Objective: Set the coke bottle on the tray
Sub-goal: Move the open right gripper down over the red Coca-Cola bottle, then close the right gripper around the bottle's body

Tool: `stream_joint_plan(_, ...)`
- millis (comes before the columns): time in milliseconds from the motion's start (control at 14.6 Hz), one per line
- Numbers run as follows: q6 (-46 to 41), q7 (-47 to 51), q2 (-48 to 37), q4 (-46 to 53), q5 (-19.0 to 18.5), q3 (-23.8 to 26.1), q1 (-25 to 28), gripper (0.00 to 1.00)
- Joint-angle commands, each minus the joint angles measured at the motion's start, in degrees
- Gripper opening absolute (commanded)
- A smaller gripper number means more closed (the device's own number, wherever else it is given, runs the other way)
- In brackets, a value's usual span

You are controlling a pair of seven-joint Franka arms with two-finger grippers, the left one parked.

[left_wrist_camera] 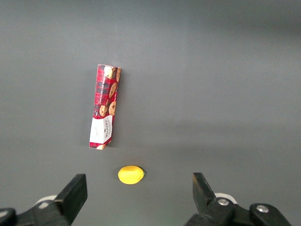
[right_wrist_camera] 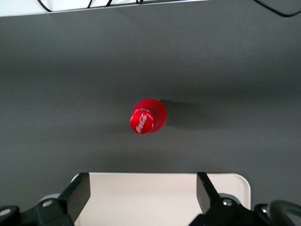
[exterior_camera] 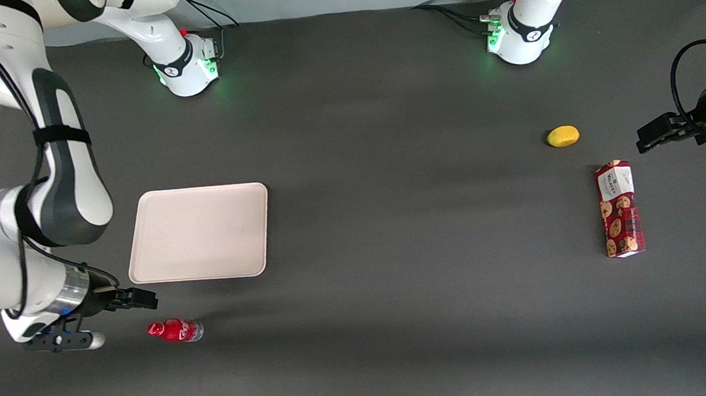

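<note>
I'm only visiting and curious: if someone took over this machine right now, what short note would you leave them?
Gripper: fingers open, holding nothing, above the table between the tray and the coke bottle.
Coke bottle: upright on the table, nearer the front camera than the tray, not touching it.
Tray: nothing on it, toward the working arm's end of the table.
Cookie box and a small yellow object lie toward the parked arm's end; not part of the job.
Done: nothing yet; bottle not grasped.
Left: grasp the bottle, lift it, set it on the tray.

White script on coke bottle (right_wrist_camera: pixel 147 116) cap, probably "Coca-Cola"; cookie box (exterior_camera: pixel 620 208) lettering unreadable.
</note>
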Motion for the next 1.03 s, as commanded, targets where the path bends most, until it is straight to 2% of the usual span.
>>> stream_joint_plan(0, 1.6, -4.9, 3.3, 2.8, 0.6, 0.4, -0.2, 1.0)
stream_joint_plan(617, 3.1, -7.4, 12.3, 11.2, 0.5, 0.3, 0.5, 1.0)
stream_joint_plan(960, 6.9, -10.2, 13.9, 11.5, 0.5, 0.3, 0.5, 1.0)
